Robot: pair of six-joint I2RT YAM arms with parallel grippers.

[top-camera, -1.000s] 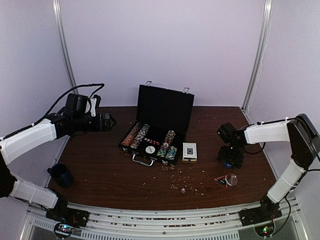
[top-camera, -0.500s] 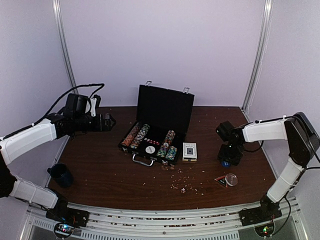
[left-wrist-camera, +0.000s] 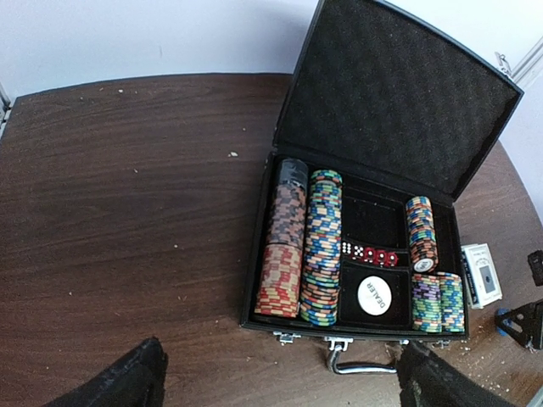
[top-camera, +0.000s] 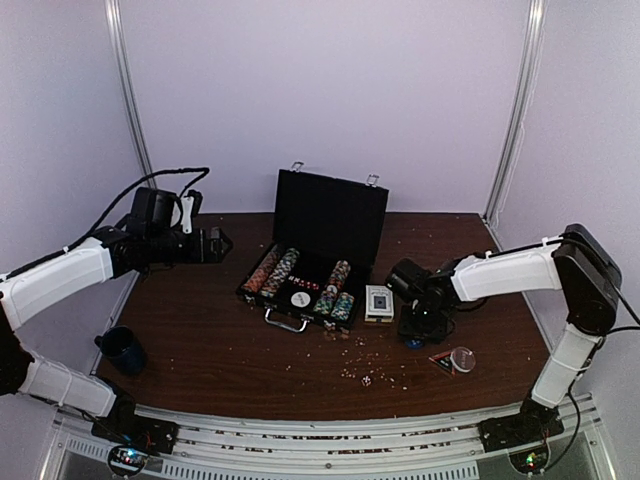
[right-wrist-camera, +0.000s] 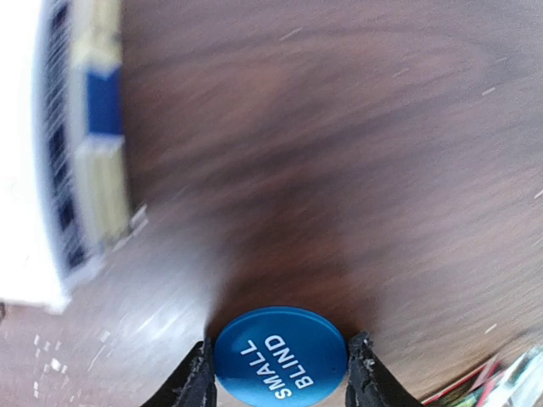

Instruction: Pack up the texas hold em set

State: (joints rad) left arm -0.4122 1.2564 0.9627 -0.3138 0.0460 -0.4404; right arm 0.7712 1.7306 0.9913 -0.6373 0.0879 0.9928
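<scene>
The texas hold em set's black case [top-camera: 330, 215] stands open at the table's middle, lid [left-wrist-camera: 399, 102] upright. Chip rows [left-wrist-camera: 322, 246], red dice [left-wrist-camera: 373, 254] and a white dealer button [left-wrist-camera: 374, 296] lie inside. The card deck box [top-camera: 379, 302] lies just right of the case. My right gripper [top-camera: 418, 330] is shut on a blue round "SMALL BLIND" button [right-wrist-camera: 280, 339], its fingers pressing both edges, low over the table right of the deck box [right-wrist-camera: 51, 170]. High above the table and left of the case, my left gripper [top-camera: 215, 243] stands open and holds nothing.
A dark blue mug [top-camera: 122, 350] stands at the near left. A clear round button [top-camera: 462, 358] with a small red piece beside it lies at the near right. A loose die [top-camera: 366, 380] and crumbs dot the table in front of the case.
My right gripper has closed on the blue button and carried it left, from the right side of the table to just beside the deck box. The left arm has stayed still.
</scene>
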